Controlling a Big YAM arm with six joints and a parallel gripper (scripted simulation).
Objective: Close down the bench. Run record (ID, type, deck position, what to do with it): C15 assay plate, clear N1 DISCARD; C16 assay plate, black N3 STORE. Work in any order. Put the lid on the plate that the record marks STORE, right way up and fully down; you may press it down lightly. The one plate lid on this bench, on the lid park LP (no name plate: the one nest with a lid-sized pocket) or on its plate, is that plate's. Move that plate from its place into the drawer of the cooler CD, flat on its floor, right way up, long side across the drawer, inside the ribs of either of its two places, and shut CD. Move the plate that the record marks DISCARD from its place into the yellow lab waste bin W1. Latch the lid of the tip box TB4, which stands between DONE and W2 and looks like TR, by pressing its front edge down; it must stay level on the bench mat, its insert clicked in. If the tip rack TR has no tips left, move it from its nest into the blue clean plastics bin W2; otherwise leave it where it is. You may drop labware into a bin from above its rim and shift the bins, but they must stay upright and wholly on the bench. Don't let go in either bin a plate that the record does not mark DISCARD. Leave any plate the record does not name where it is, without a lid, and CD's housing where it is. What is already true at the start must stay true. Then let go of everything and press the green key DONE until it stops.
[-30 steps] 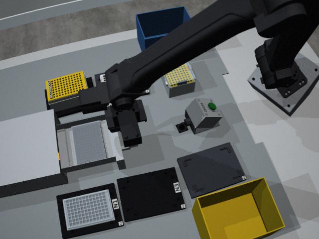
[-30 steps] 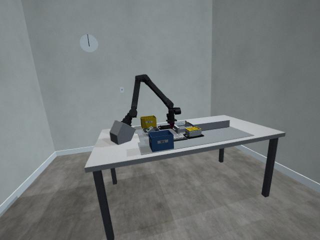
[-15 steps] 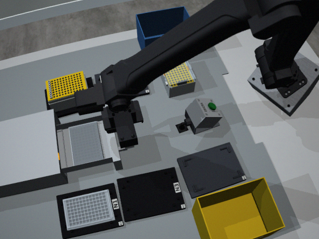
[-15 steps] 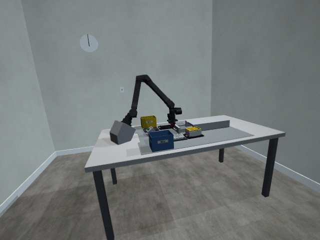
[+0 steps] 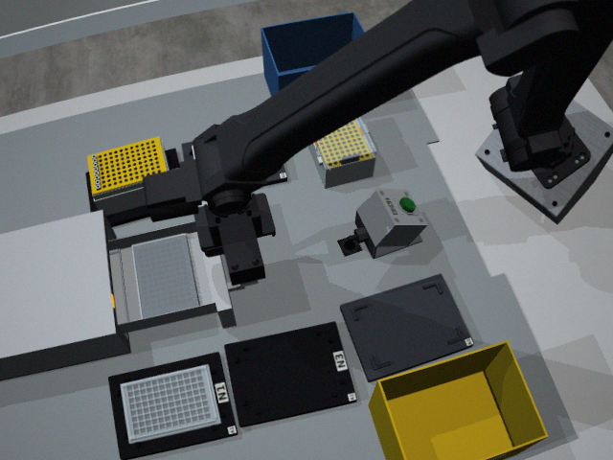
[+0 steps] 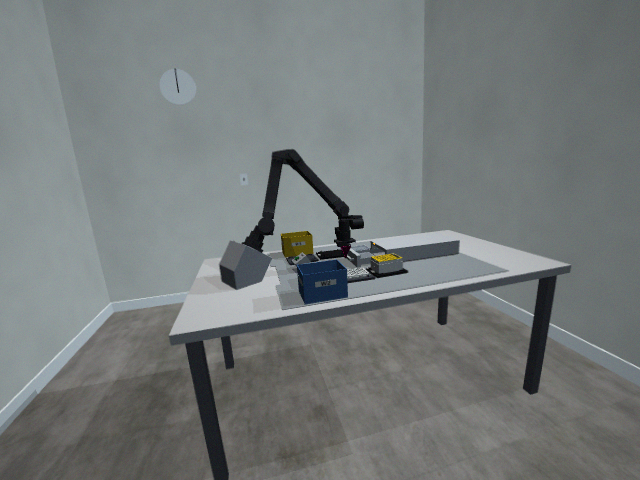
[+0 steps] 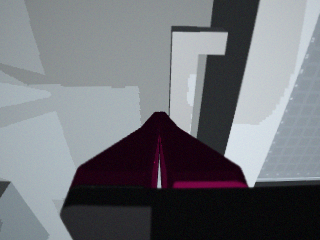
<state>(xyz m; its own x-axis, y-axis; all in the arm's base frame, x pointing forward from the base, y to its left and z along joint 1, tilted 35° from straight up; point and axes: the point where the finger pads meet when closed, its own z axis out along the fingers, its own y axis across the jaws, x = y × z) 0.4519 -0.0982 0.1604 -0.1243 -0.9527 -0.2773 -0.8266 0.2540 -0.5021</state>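
Note:
The cooler CD (image 5: 52, 287) stands at the left with its drawer (image 5: 166, 277) pulled out. A lidded plate (image 5: 165, 274) lies flat in the drawer and also shows at the right edge of the wrist view (image 7: 295, 130). My gripper (image 5: 244, 271) is shut and empty, fingertips (image 7: 159, 119) low beside the drawer's white front panel (image 7: 192, 80). I cannot tell if they touch it. The clear plate (image 5: 170, 402) sits on nest N1. Nest N3 (image 5: 289, 371) and the lid park (image 5: 405, 324) are bare. The tip box TB4 (image 5: 344, 149) stands behind the DONE key (image 5: 406, 202). The tip rack TR (image 5: 125, 164) sits behind the drawer.
The yellow bin W1 (image 5: 458, 403) stands at the front right and the blue bin W2 (image 5: 309, 47) at the back. My arm crosses above TB4. The robot base (image 5: 542, 153) is at the right. A small black block (image 5: 351, 244) lies by the key box.

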